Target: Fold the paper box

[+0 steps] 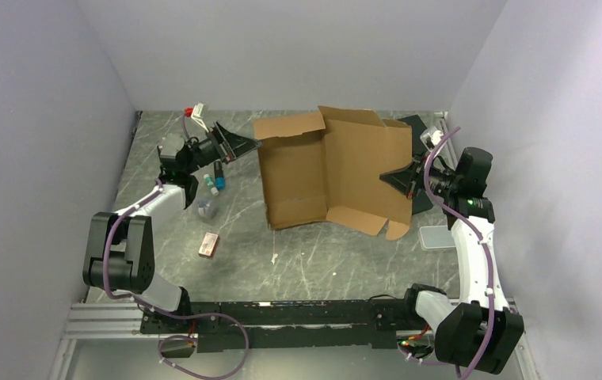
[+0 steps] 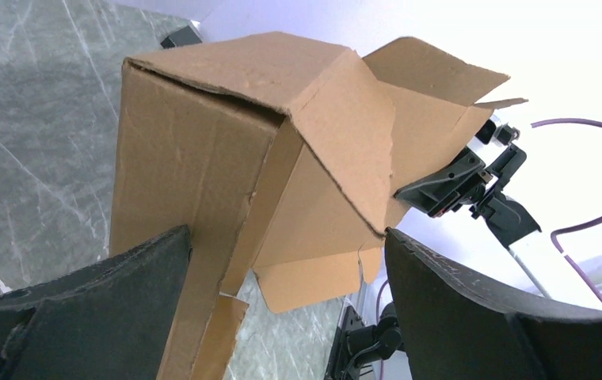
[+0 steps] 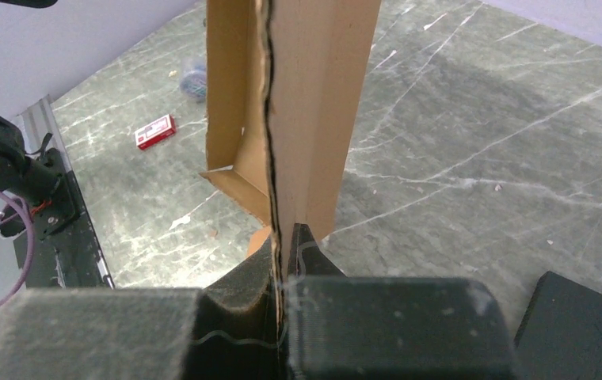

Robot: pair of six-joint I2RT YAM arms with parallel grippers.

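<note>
The paper box (image 1: pixel 329 170) is a brown cardboard mailer, partly folded, lifted at the middle back of the table. Its flaps hang open. My right gripper (image 1: pixel 397 177) is shut on the box's right panel edge; in the right wrist view the cardboard edge (image 3: pixel 278 119) runs between the closed fingertips (image 3: pixel 283 237). My left gripper (image 1: pixel 242 145) is open beside the box's upper left corner. In the left wrist view the box (image 2: pixel 226 158) fills the gap between the spread fingers (image 2: pixel 440 277), with the left side wall near the left finger.
Small bottles (image 1: pixel 213 180) and a clear cup (image 1: pixel 207 208) lie left of the box. A small red-and-white packet (image 1: pixel 209 245) lies nearer the front. Black slabs (image 1: pixel 418 131) and a small grey tray (image 1: pixel 436 237) sit at the right. The white-and-red thing at the back left is part of my left gripper's wrist.
</note>
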